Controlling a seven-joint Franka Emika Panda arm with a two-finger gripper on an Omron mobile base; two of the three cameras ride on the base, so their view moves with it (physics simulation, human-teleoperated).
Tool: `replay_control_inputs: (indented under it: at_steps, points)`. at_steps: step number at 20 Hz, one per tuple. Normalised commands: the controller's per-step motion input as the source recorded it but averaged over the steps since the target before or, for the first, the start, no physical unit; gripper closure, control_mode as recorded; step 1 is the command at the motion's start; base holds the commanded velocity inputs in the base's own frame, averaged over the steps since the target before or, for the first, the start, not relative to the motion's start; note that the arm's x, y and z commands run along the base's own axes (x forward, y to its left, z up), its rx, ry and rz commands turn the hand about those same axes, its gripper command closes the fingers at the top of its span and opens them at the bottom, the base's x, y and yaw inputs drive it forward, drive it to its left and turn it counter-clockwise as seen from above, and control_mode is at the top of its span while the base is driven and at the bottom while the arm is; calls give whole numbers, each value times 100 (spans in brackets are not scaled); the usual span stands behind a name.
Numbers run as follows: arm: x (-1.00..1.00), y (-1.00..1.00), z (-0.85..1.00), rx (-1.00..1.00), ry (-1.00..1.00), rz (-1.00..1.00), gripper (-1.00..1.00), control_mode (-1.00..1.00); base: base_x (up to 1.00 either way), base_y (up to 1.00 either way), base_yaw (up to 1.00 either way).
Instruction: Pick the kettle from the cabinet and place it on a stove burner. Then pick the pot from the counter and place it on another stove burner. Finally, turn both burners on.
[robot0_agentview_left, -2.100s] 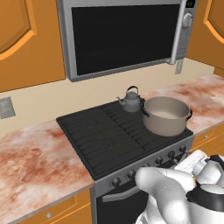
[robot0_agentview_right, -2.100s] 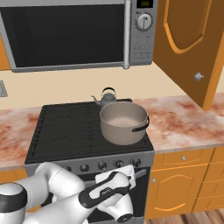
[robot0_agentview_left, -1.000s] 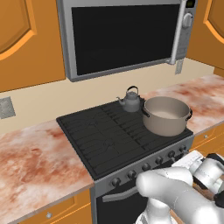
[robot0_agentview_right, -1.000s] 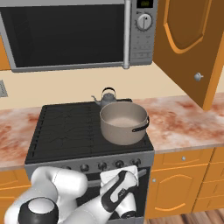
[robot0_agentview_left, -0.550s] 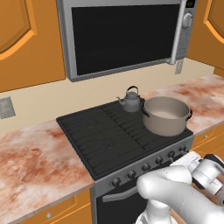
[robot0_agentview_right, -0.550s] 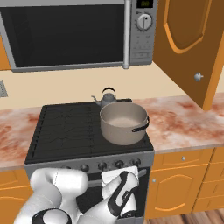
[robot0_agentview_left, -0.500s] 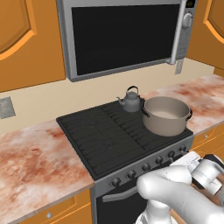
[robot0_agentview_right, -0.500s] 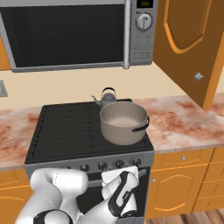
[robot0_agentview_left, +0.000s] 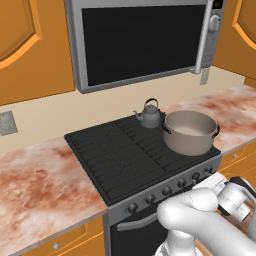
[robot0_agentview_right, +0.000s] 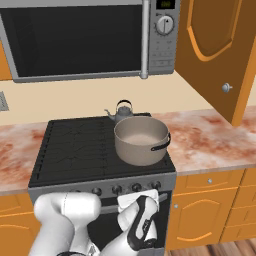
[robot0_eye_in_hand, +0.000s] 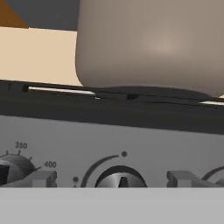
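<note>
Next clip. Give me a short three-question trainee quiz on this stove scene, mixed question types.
1. True or false: the large grey-beige metal pot sits on the black gas cooktop.
2. The small dark grey kettle stands: A) in the cabinet, B) on a back burner behind the pot, C) on the marbled counter.
3. Fill in: the gripper faces a stove ____, jaws open.

Key: 1 true; 2 B; 3 knob.

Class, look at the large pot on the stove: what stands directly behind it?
The kettle stands behind the pot on a rear burner; its handle, lid and spout show, while the pot covers its lower right side.
</note>
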Motion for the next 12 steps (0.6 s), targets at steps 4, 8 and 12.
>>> replay_control_inputs:
  at_steps: [4, 8, 12]
  points:
    - [15, -2, -11, 0, 0, 0, -100, -100, 0, 0, 0]
    - [15, -3, -14, 0, 0, 0, -100, -100, 0, 0, 0]
    - [17, 0, -16, 0, 0, 0, -100, -100, 0, 0, 0]
